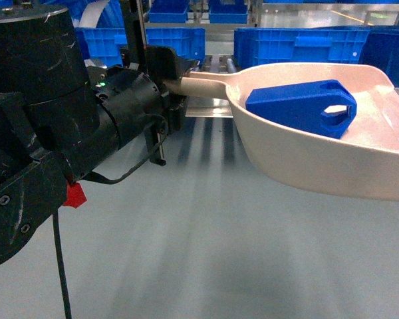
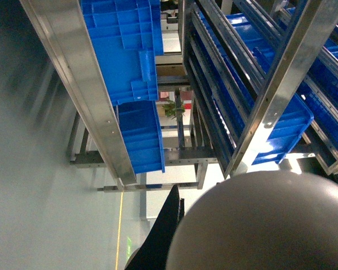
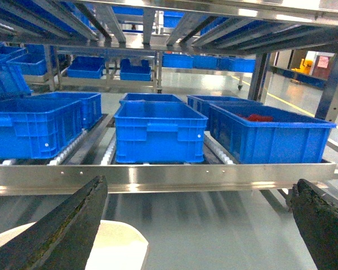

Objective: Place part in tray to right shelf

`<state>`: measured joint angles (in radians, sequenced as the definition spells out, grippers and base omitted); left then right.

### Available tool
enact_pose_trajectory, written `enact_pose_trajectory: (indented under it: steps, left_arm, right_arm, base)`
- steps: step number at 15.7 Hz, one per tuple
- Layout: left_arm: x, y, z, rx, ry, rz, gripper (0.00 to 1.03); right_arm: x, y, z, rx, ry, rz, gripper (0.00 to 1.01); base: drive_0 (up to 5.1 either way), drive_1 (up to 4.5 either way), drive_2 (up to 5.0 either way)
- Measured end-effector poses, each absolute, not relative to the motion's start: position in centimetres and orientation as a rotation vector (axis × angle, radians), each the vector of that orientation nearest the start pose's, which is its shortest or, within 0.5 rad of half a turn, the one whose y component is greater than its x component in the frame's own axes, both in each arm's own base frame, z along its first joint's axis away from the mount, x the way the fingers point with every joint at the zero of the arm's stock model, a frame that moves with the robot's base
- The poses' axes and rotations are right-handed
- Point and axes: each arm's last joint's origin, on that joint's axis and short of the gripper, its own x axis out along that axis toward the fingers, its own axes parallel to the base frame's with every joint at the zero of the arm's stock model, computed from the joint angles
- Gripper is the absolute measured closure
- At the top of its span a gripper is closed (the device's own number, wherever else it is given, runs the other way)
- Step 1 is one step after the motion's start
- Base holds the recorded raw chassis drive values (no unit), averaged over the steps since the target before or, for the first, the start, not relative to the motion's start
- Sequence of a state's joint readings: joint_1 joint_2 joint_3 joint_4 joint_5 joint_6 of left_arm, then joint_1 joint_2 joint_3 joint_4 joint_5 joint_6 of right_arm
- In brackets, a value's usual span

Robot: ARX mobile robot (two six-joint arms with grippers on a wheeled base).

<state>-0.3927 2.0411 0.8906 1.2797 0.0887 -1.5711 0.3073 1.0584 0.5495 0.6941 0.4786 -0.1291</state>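
Note:
The blue part (image 1: pixel 299 106) lies inside the cream tray (image 1: pixel 359 166), which hangs level above the floor in the head view. My left gripper (image 1: pixel 177 85) is shut on the tray's straight handle (image 1: pixel 209 83). In the left wrist view one black finger (image 2: pixel 164 233) shows beside the tray's rounded grey-looking body (image 2: pixel 265 225). My right gripper (image 3: pixel 200 225) is open and holds nothing; a pale corner of the tray (image 3: pixel 110 247) shows just inside its left finger. It faces the right shelf's shiny front rail (image 3: pixel 158 175).
Blue crates (image 3: pixel 158 132) sit side by side on the shelf's roller lanes; one (image 3: pixel 270 135) holds something red. More crates (image 1: pixel 296 43) stand behind the tray in the head view. Grey floor (image 1: pixel 186 252) lies between me and the rack.

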Motion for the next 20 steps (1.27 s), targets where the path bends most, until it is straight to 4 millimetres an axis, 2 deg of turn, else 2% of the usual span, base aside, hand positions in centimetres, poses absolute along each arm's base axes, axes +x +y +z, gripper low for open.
enact_pose_trajectory:
  steps: [20]
  left_arm:
    - [35.97, -15.11, 15.22, -1.556, 0.274, -0.478, 0.9]
  right_arm:
    - [21.91, 5.55, 28.38, -0.058, -0.16, -0.181, 0.03]
  base:
    - [0.7, 4.74, -3.4]
